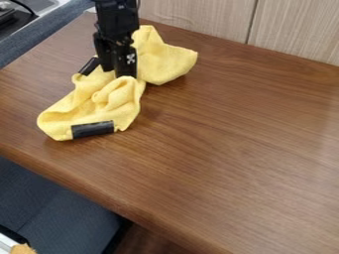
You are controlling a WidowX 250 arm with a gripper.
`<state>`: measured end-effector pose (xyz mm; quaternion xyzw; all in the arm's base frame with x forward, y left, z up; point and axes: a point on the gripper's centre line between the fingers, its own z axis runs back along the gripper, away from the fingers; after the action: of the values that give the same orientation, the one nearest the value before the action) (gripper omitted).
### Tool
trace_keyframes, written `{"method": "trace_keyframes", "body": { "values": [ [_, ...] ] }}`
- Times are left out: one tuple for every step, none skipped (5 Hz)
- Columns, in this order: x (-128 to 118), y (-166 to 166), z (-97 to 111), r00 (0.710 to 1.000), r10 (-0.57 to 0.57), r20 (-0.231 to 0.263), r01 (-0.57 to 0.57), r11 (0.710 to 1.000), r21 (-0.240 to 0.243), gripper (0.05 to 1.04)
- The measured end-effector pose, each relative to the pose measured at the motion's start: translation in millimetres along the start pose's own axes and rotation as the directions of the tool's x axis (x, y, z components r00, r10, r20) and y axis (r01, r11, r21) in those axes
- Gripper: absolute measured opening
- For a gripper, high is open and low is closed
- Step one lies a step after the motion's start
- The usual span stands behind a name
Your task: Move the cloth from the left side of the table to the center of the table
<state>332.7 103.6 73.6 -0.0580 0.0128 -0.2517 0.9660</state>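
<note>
Brown table (232,149) stands before a pale wall (198,17) in the camera view; at its left lies the yellow cloth (92,106), gripper (124,74) down at it, whether open or closed I cannot tell; carrying to the centre seems undone.

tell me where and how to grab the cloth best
I'd take the cloth from above, by the bunched folds near its middle, next to the gripper: they stand up in a ridge that should pinch well. The edge with the black strip looks flatter, so likely harder to grip.
</note>
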Motion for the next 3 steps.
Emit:
{"method": "trace_keyframes", "body": {
  "values": [
    [1,3,-4,1.000,-0.002,-0.016,0.003,1.000,0.026,1.000],
    [6,-4,-8,0.999,-0.030,-0.023,0.030,0.999,0.032,1.000],
    [14,-16,-13,0.998,-0.066,-0.025,0.066,0.997,0.025,1.000]
  ]
}}
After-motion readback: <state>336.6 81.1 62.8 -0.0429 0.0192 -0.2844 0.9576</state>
